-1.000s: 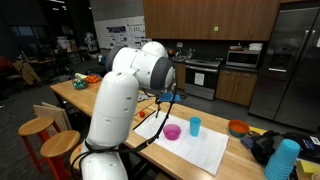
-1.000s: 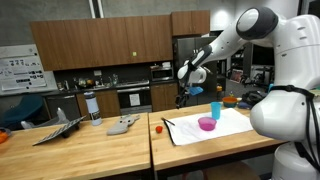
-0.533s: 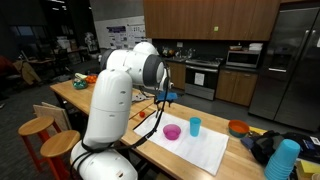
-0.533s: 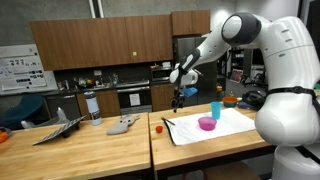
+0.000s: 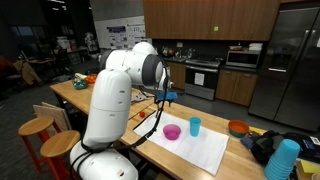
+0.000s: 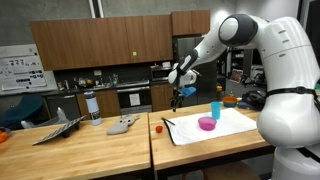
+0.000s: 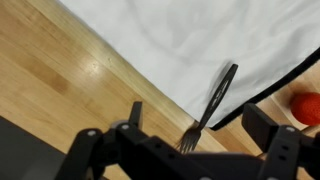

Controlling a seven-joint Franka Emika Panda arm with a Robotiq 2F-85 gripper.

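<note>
In the wrist view a dark fork (image 7: 215, 95) lies slanted across the black-trimmed edge of a white mat (image 7: 180, 40), tines on the bare wood. My gripper (image 7: 197, 118) hangs open well above it, one finger on each side of the fork and nothing held. A small red round thing (image 7: 305, 106) sits at the right edge. In both exterior views the gripper (image 6: 180, 96) (image 5: 168, 97) is high over the mat's corner. The fork (image 6: 166, 122) and the red thing (image 6: 158, 127) lie below. A pink bowl (image 6: 207, 123) and a blue cup (image 6: 215, 110) stand on the mat (image 6: 225, 130).
An orange bowl (image 5: 238, 127) and a stack of blue cups (image 5: 283, 160) stand beyond the mat (image 5: 200, 152). On the other wooden table are a grey item (image 6: 122, 125), a bottle (image 6: 94, 108) and a dark tray (image 6: 55, 131). Stools (image 5: 40, 128) stand beside the table.
Over the last second the arm's elbow and upper links swung across and the gripper shifted slightly sideways above the mat corner. The jaws stayed open; fork, bowl and cup did not move.
</note>
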